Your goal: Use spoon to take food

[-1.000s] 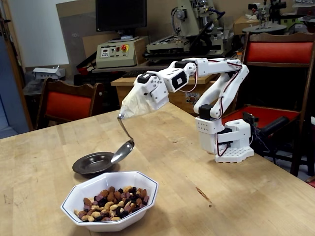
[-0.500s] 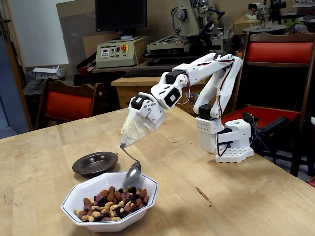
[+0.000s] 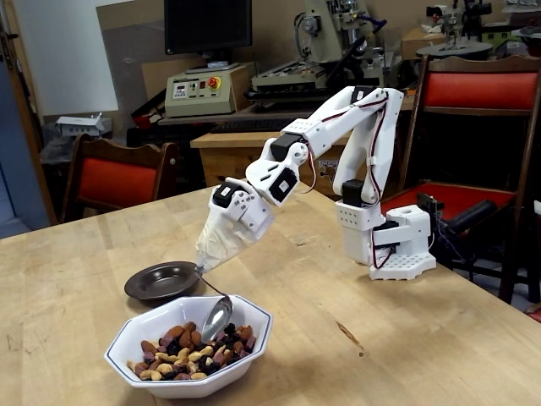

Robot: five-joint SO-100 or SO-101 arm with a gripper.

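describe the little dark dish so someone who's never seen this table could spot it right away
On the wooden table, find the white octagonal bowl of nuts and raisins near the front edge. Just behind it, toward the left in the fixed view, sits the small dark dish. Unlike the bowl, it is round, shallow, glossy brown-black and holds nothing.

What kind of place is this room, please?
Probably a workshop or lab: a grey milling machine and a beige control box with a red button stand behind the scuffed wooden table.
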